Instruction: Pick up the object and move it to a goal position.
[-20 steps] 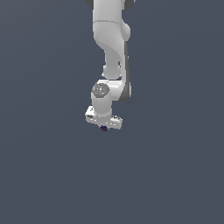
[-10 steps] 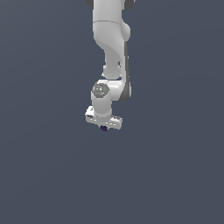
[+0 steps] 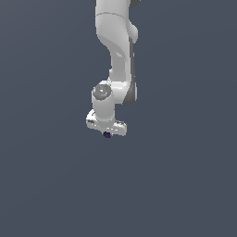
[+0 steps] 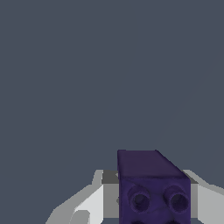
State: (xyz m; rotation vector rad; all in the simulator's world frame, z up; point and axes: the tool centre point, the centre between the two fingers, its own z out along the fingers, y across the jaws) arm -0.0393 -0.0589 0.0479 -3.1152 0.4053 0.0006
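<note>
Purple block clamped betw. closed tool fingers, plain grey open room all round.

obstacles: nothing is standing near the claw | free room: open grey space is surrounding it on every side

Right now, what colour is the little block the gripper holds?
Dark purple. The block shows best in the wrist view, between the white gripper fingers.

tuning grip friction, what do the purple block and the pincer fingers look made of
Purple block: likely moulded plastic, matte dark purple, with two round stud-like sockets, brick-toy style. Pincer fingers: smooth white, plastic or painted metal; the render leaves it open.
</note>
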